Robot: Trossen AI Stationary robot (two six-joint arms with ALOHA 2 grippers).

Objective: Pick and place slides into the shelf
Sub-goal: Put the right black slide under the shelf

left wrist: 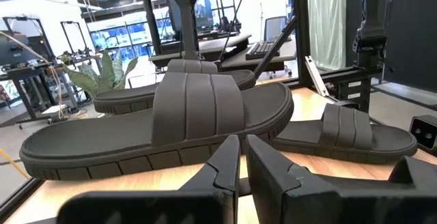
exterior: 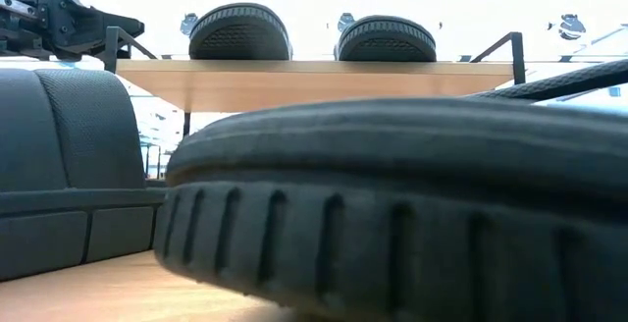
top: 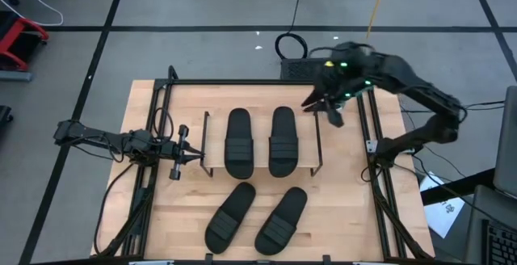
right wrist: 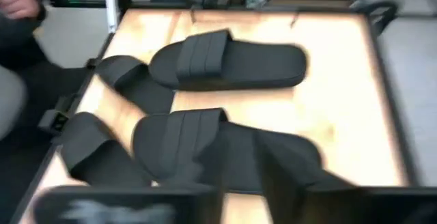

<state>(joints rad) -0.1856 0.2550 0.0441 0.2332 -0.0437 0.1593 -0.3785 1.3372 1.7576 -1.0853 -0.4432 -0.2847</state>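
Note:
Two black slides (top: 239,142) (top: 283,141) lie side by side, soles down, on the shelf's (top: 260,168) light top board. Two more slides (top: 230,215) (top: 281,220) lie slanted on the table in front of it. In the low view one of these (exterior: 392,214) fills the foreground, and the shelf board (exterior: 314,81) carries the other pair behind it. My left gripper (top: 194,153) hovers shut just left of the shelf, level, pointing at it; in its wrist view the fingers (left wrist: 240,173) face a slide (left wrist: 171,125). My right gripper (top: 325,111) hangs nearly shut above the shelf's far right corner, holding nothing.
A black metal frame (top: 170,83) runs around the wooden table (top: 347,216). Cables and a dark box (top: 295,63) sit past the far edge. Part of a person (right wrist: 13,5) shows beside the table in the right wrist view. Bare wood lies to the shelf's right.

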